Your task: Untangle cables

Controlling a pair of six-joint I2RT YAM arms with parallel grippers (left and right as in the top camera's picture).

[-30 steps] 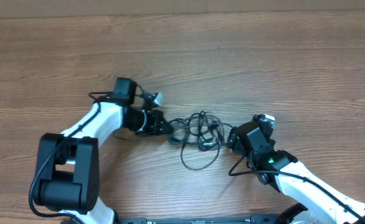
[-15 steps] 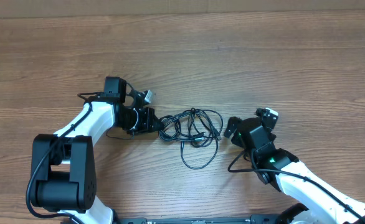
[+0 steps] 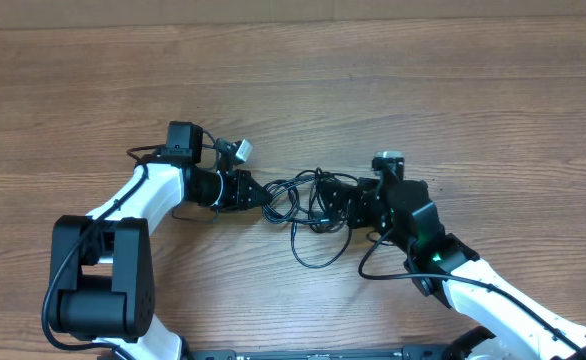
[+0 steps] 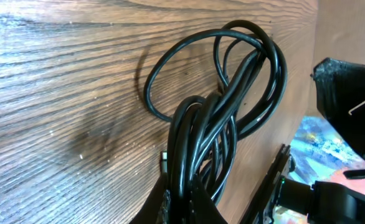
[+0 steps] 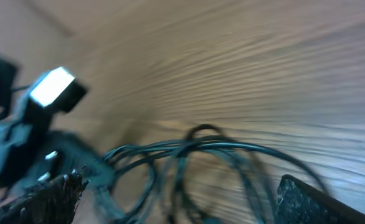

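The cables (image 3: 308, 200) lie as a tangle of thin black loops in the middle of the wooden table, with one loop (image 3: 318, 258) trailing toward the front. My left gripper (image 3: 260, 193) is shut on the tangle's left end. In the left wrist view its fingers pinch a thick bunch of cables (image 4: 217, 109) at the gripper (image 4: 184, 208). My right gripper (image 3: 345, 206) is open over the tangle's right side. The right wrist view is blurred; the cables (image 5: 189, 152) run between the wide-apart fingers (image 5: 310, 202), and the gripper (image 5: 182, 205) holds nothing.
The wooden table (image 3: 423, 90) stretches back to a beige strip (image 3: 273, 8) along the far edge. Both white arms reach in from the front. A thicker black wire (image 3: 373, 268) loops beside the right arm, and another wire (image 3: 145, 155) sits by the left wrist.
My right gripper has opened wide and swung left onto the tangle's right side. My left gripper, still shut on the cables, shifted a little left, then back right.
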